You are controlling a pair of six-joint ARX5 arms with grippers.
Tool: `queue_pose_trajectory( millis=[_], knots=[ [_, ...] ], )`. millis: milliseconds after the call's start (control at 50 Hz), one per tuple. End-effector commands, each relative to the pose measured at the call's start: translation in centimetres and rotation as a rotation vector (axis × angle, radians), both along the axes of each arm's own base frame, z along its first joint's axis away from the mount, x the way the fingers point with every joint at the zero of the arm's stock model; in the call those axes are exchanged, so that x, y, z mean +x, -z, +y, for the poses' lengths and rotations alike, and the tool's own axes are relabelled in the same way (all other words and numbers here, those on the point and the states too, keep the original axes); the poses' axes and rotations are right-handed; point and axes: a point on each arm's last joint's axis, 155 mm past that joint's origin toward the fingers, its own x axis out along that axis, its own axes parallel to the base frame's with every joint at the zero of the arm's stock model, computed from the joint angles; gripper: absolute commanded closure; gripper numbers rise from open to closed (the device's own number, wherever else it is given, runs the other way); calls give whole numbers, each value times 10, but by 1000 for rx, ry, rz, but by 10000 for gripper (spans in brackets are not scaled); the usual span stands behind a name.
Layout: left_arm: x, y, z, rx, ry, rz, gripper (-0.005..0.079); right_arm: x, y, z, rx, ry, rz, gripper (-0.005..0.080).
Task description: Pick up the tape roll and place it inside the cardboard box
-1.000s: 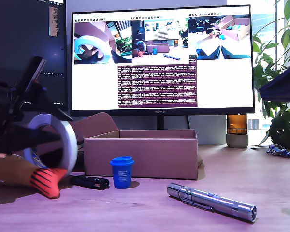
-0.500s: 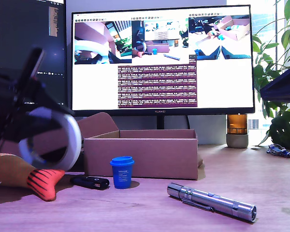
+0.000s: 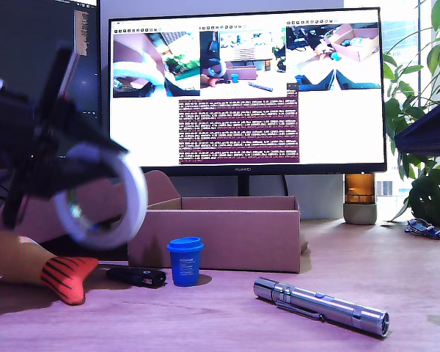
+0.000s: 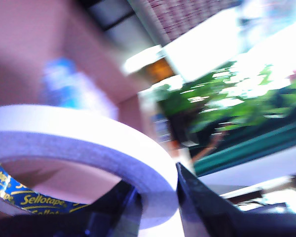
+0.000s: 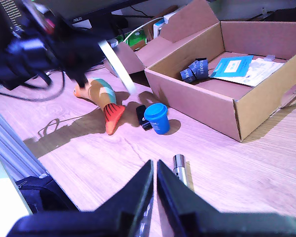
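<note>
**Tape roll in transit, box not yet reached**

At the exterior view's left, my first gripper [image 4: 155, 207] is carrying the tape roll [image 3: 103, 196] in the air, pinching the ring's white wall between its dark jaws. The roll is hanging above the toy fish [image 3: 37, 265] and just beside the cardboard box [image 3: 214, 233], not yet over the opening. My second gripper [image 5: 154, 190] is pressed together w/ nothing in it, parked well apart over the table [image 5: 89, 153].

Risks from here (judgement only):
- Grip is on one narrow edge of a large ring; a fast swing could be tipping or slipping it out of the jaws.
- Roll is taller than the box side, so a low path could be clipping the near wall or the raised flap [image 5: 185, 22].
- Releasing early would be dropping it near the blue cup [image 3: 185, 260] and letting it roll off.

Materials & shapes:
- Tape: smooth white ring, wide hollow centre, blue/yellow printed core.
- Box: plain brown cardboard, straight sides, papers and small dark items already lying inside.
- Flashlight [image 3: 320, 306]: smooth metal cylinder.
</note>
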Motion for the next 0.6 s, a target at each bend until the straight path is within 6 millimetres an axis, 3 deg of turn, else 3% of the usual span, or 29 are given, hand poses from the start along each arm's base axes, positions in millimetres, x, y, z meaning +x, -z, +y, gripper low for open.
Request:
queue_pose_trajectory(
  millis=[0,160,340,480,580],
  knots=[
    [-6,-20,-3,-29,17,-51,763,-1,2,1,-2,-5,-1,763],
    [-21,-46,-12,-74,58,-96,763,-1,2,1,-2,-5,-1,763],
    [-37,-73,-36,-19,166,-255,763,-1,2,1,-1,-5,-1,763],
    [-41,-94,-61,135,238,-443,763,-1,2,1,-1,-5,-1,763],
    [-34,-94,-75,343,255,-578,763,-1,2,1,-1,-5,-1,763]
  ],
)
